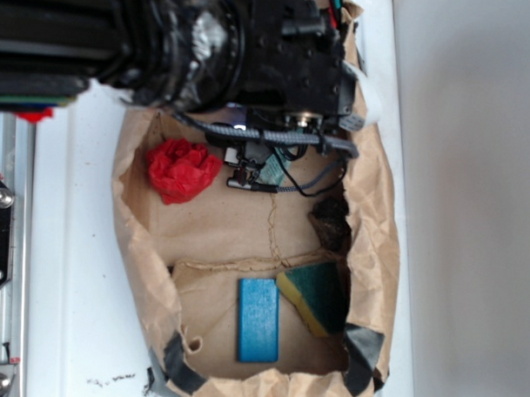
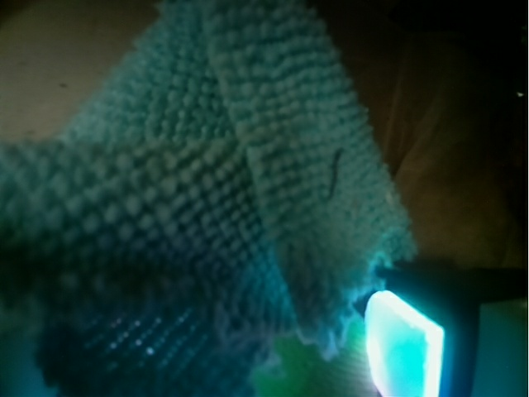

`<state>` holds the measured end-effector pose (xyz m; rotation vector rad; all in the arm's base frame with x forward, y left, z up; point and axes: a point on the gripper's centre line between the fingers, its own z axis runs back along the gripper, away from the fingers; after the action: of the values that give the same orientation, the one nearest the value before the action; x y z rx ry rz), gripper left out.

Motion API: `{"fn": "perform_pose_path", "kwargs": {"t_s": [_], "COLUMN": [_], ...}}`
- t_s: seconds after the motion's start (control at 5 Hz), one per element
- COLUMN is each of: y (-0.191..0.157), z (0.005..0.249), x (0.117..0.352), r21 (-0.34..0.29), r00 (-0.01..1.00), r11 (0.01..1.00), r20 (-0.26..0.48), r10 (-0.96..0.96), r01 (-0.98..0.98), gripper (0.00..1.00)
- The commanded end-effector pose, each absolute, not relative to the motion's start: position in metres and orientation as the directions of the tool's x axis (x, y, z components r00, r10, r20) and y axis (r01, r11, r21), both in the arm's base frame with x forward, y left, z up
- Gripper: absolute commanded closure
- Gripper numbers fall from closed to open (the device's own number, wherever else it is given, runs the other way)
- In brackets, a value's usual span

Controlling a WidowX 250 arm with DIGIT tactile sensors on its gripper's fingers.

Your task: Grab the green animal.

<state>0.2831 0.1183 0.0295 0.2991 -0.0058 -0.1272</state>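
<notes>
In the exterior view the black arm reaches down from the top, and my gripper [image 1: 248, 173] hangs low inside the paper-lined bin [image 1: 133, 237] beside a scrap of teal cloth [image 1: 273, 171]. The wrist view is almost filled by that knobbly teal cloth [image 2: 248, 165], very close to the lens. Under its frayed lower edge shows a small green patch [image 2: 289, 374], possibly part of the green animal; the rest of it is hidden. My gripper [image 2: 264, 360] shows one glowing finger pad [image 2: 405, 347] far out to the right. The left finger is lost in the dark under the cloth.
A crumpled red object [image 1: 183, 169] lies left of the gripper. A blue block [image 1: 258, 319] and a green-and-yellow sponge [image 1: 314, 298] rest at the near end. A dark lump [image 1: 331, 220] sits by the right paper wall.
</notes>
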Motion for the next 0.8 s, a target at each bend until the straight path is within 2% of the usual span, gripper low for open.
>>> {"fn": "perform_pose_path", "kwargs": {"t_s": [0.0, 0.6], "y": [0.1182, 0.1160], "z": [0.0405, 0.0420], "x": [0.2851, 0.2872], "r21": [0.292, 0.296], "r00": [0.986, 0.984], "r11": [0.945, 0.944], "r20": [0.034, 0.055], "r10": [-0.161, -0.169], "r01": [0.144, 0.146], "gripper": [1.00, 1.00]}}
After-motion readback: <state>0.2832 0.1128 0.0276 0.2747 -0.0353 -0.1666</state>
